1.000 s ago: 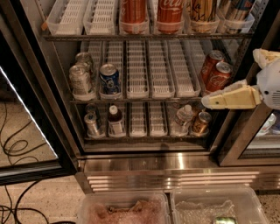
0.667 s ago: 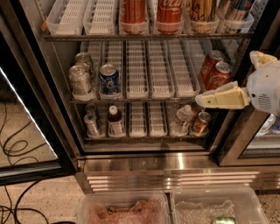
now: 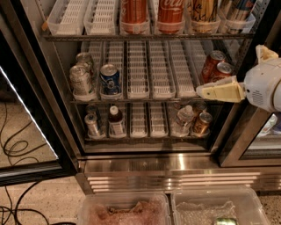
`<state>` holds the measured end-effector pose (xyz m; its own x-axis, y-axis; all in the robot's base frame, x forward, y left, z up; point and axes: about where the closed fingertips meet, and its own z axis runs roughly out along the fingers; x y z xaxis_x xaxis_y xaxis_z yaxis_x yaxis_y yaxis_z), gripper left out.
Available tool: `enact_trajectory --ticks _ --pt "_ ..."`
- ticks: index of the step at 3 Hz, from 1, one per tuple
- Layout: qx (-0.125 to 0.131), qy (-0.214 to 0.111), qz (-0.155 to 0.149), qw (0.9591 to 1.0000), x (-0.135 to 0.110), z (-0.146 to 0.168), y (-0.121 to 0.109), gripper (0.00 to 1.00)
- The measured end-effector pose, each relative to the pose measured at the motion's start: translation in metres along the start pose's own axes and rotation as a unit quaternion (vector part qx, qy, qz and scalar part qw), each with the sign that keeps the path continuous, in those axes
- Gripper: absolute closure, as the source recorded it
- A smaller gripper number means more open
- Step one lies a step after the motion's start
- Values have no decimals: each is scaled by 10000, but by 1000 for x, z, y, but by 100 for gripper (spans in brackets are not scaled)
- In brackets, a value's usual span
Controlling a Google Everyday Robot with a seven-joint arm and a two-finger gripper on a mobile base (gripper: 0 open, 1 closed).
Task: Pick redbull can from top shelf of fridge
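Observation:
The fridge (image 3: 66, 110) stands open in front of me. Its top shelf (image 3: 145, 37) carries white slotted trays, two red cola cans (image 3: 134, 11) and a gold can (image 3: 204, 9). The redbull can (image 3: 240, 9), slim, blue and silver, stands at the far right of that shelf, and the picture's upper edge cuts off its top. My gripper (image 3: 215, 92) is cream coloured on a white arm (image 3: 263, 83). It reaches in from the right at the height of the middle shelf, below and slightly left of the redbull can, and is not touching it.
The middle shelf holds silver cans (image 3: 81, 79), a wider blue can (image 3: 109, 78) and red cans (image 3: 215, 66) just behind the gripper. The bottom shelf holds bottles and cans (image 3: 116, 123). The steel grille base (image 3: 171, 176), two plastic bins (image 3: 123, 211) and floor cables (image 3: 13, 149) lie below.
The gripper has moved slightly left and up, towards the fridge opening. Nothing on the shelves has moved.

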<state>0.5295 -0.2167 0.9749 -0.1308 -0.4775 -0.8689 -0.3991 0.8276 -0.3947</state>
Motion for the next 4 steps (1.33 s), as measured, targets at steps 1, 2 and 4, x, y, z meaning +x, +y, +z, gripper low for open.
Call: enact_trajectory --ticks 1,2,4 --pt "486 -225 -128 9985 -15 4 -22 0" --pt "492 -242 -82 9985 -17 3 -20 0" --pt "1065 -538 399 9921 -28 21 -24 0"
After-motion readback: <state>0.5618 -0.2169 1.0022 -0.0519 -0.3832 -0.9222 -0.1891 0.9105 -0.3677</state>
